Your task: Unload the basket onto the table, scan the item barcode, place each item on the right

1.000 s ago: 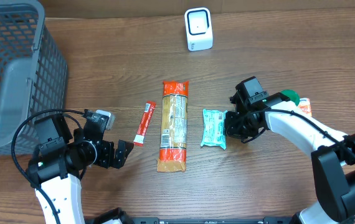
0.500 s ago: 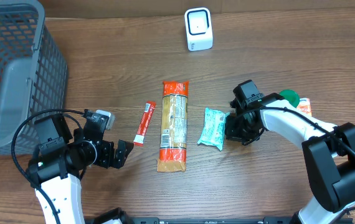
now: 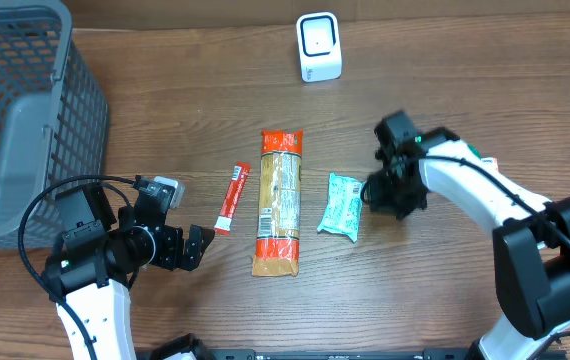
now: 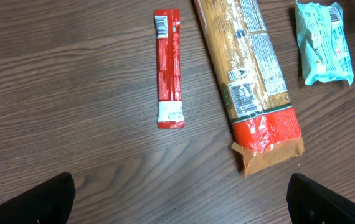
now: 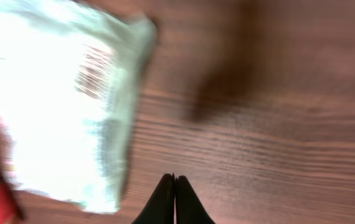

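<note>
Your wooden surface (image 3: 165, 100) carries a grey basket (image 3: 25, 120) at upper left and the white scanner (image 3: 318, 47) at top centre. The teal packet (image 3: 342, 206) lies centre-right, just beside your right pincer (image 3: 369, 190), which is closed on nothing. Your left pincer (image 3: 201, 244) gapes wide at lower left. The right wrist view shows blurred barcode bars (image 5: 93, 78)

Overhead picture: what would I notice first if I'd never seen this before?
Three packets lie in a row in the middle: a thin red stick, a long pasta bag and a small teal packet. The right tool sits shut just beside the teal one, not holding it. A big grey basket fills the top-left corner, and a white scanner stands at the far edge.
</note>
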Available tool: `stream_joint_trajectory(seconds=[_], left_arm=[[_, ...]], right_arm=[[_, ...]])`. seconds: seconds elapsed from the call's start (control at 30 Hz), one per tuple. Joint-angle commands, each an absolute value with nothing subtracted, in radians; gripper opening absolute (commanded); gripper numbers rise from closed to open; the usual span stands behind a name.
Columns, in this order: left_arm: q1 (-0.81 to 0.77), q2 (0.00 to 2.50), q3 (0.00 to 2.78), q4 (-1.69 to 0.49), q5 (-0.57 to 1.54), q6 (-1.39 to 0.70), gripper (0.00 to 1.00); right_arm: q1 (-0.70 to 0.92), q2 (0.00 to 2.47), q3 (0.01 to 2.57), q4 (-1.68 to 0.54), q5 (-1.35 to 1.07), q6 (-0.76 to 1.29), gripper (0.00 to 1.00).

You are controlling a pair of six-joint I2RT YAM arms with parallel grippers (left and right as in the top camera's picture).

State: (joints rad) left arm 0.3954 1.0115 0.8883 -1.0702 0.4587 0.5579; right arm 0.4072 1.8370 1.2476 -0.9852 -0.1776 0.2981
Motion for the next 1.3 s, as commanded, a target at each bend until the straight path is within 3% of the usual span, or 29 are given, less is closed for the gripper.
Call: stream_joint_trajectory(seconds=[0.0, 0.13, 0.33, 0.77, 1.07, 1.27], left_arm=[[0.403, 1.015, 0.902, -1.069, 0.46, 0.577, 0.99], [0.403, 1.015, 0.902, -1.069, 0.46, 0.577, 1.0], [0.403, 1.015, 0.902, -1.069, 0.46, 0.577, 1.0], [0.403, 1.015, 0.902, -1.069, 0.46, 0.577, 1.0], [0.403, 1.015, 0.902, -1.069, 0.46, 0.577, 1.0], [0.404, 1.015, 0.902, -1.069, 0.46, 0.577, 1.0]], right_arm=[[0.446, 1.751, 1.344, -1.018, -0.157, 0.234, 0.08], [0.507, 1.703, 1.353, -1.024, -0.152, 0.23, 0.16], [0.616, 1.72, 1.322, -0.99, -0.036, 0.231, 0.56], [0.646, 1.8, 1.079, -0.783, -0.059, 0.289, 0.59], [0.596, 1.799, 1.062, -0.864, 0.329, 0.253, 0.65], [0.571, 1.799, 1.068, -0.839, 0.214, 0.248, 0.65]])
